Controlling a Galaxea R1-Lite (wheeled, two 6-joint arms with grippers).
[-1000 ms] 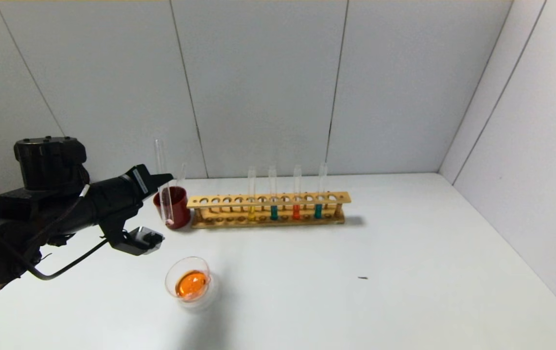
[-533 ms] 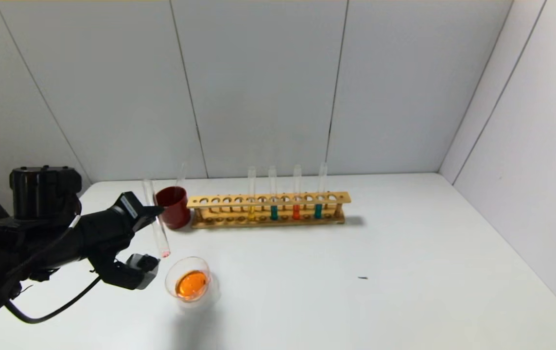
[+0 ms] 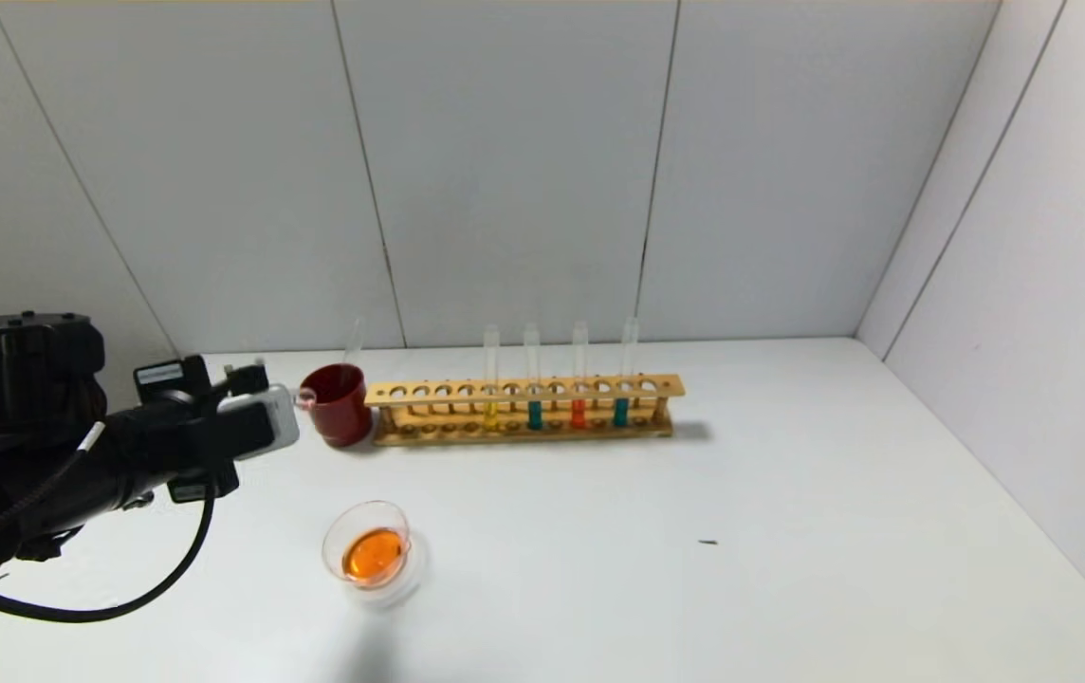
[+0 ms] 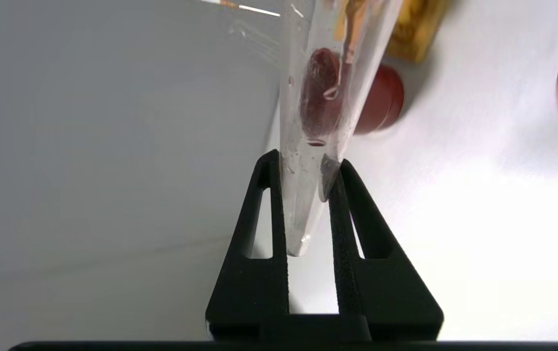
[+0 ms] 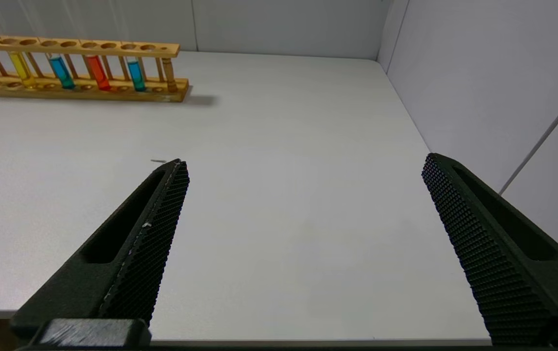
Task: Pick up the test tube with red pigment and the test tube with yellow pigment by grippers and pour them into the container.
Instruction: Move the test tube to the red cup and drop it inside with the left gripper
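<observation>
I count four filled tubes (image 3: 532,376) in one wooden rack (image 3: 524,410), one red cup (image 3: 338,406), one glass dish (image 3: 368,550), and one tube (image 4: 318,126) in my left gripper (image 4: 308,195).

Left arm: black, cabled, reaching in low from the left side, wrist rolled so its white-silver block faces right. Left pincer (image 4: 308,195): black jaws clamped on a slim clear glass tube (image 4: 325,97). Right arm: out of the head view. Right pincer (image 5: 303,195): black textured jaws spread wide, holding nothing, above the desk.
</observation>
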